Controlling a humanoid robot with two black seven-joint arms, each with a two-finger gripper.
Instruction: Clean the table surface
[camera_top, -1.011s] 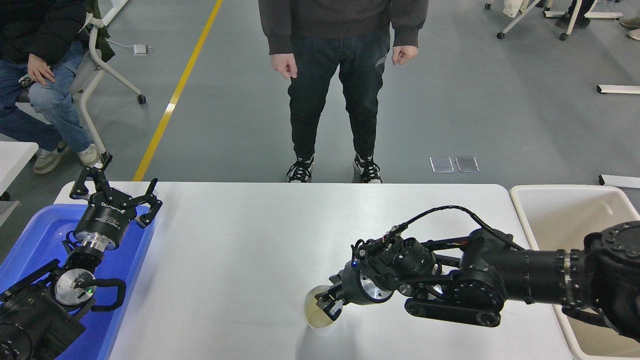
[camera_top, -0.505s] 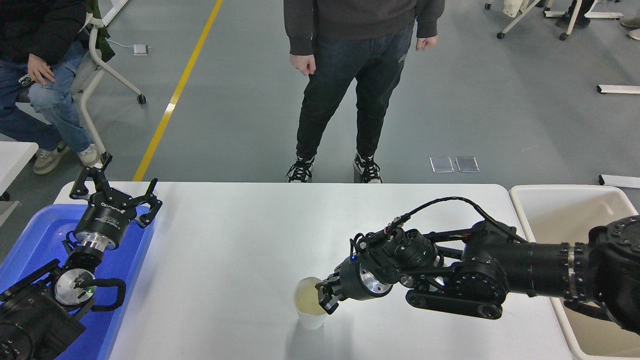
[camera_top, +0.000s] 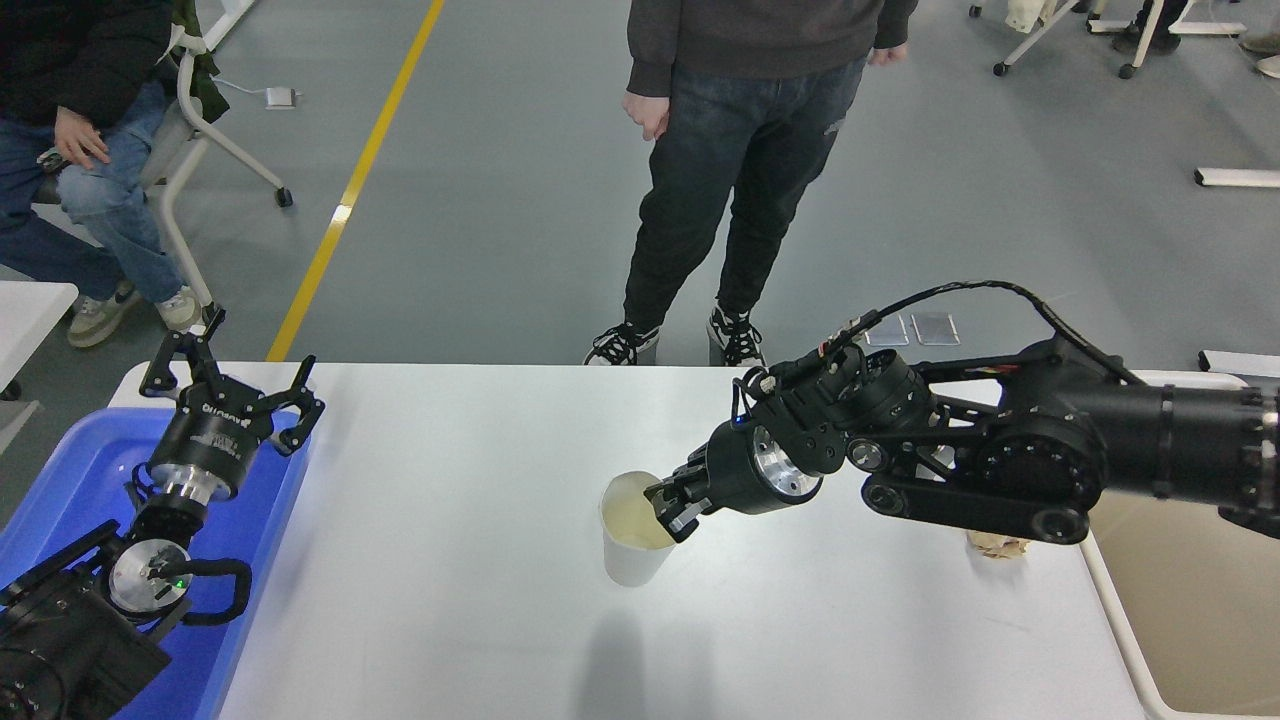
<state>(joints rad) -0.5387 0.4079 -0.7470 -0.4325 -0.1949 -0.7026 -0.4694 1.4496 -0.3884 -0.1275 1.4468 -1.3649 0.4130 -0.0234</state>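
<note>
A crumpled scrap (camera_top: 997, 546) lies on the table surface (camera_top: 450, 560).

The light is bright, even and cool, falling from overhead, and the white counter (camera_top: 450, 560) glows softly under it without harsh glare. A soft grey shadow lies on the counter toward me from the paper cup (camera_top: 634, 540) my right hand (camera_top: 672, 505) grips, well apart from the cup itself. My right arm throws a fainter smear of shadow beneath it. Small highlights glint on the metal ring behind my right hand. Focus is sharp throughout, with slight softness at the far floor and no obvious bending at the edges.
</note>
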